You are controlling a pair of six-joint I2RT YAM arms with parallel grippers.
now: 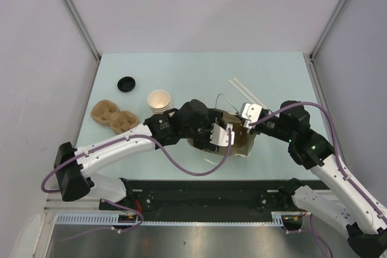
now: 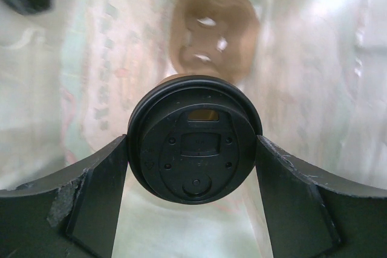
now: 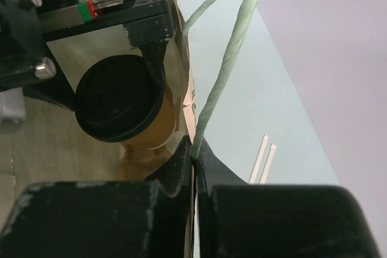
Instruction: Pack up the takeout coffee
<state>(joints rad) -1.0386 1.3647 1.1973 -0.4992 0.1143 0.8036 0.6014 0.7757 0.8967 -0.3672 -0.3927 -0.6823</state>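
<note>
Left hand (image 2: pixel 192 149) is clenched on the takeout coffee (image 3: pixel 118 98), fingers either side just under the black lid. The cup is upright inside the open bag (image 2: pixel 314 89), above a brown pulp insert (image 2: pixel 211 34). Right hand (image 3: pixel 195 155) is pinched shut on the bag rim at its green handle (image 3: pixel 233 58). Cup stack (image 1: pixel 159 101) and pulp carrier (image 1: pixel 113 116) sit on the tabletop (image 1: pixel 199 70).

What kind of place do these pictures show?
Probably a robot test cell, not a real café: a pale table walled by bare panels, holding takeout props such as stacked cups and a cup carrier.
</note>
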